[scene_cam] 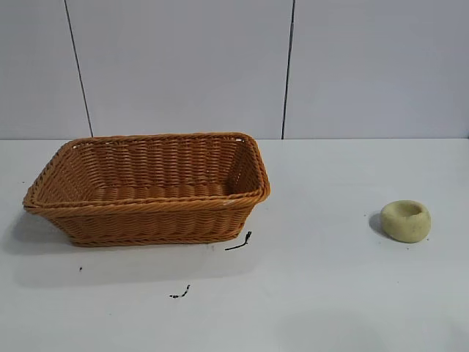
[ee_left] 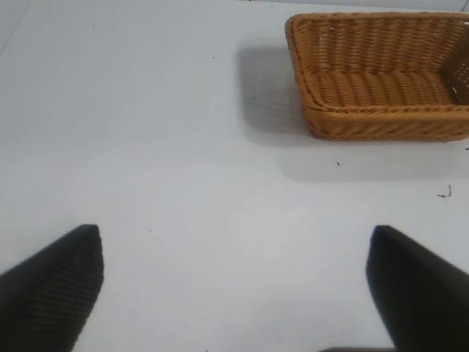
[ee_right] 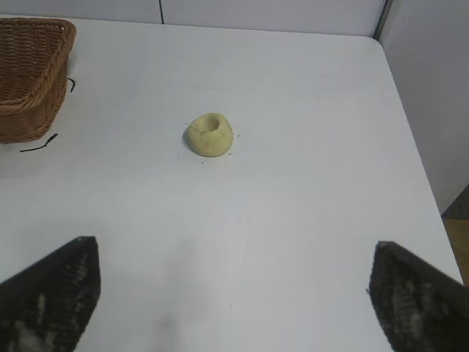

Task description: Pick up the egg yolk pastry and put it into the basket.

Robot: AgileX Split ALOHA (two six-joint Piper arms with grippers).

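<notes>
No brand, label or legible writing was found on any item. The basket [scene_cam: 146, 187] stood on the left of the white desk [scene_cam: 330, 293], nothing inside it. Two short black marks [scene_cam: 239, 242] lay on the desk just by its near corner. The egg yolk pastry [scene_cam: 405, 220] sat well apart to the right, dimple upward. Only the wrist views showed the claws: the left claw [ee_left: 234, 282] gaped wide over bare desk, gripping nothing; the right claw [ee_right: 233, 290] likewise gaped wide and held nothing, with the pastry ahead of it
</notes>
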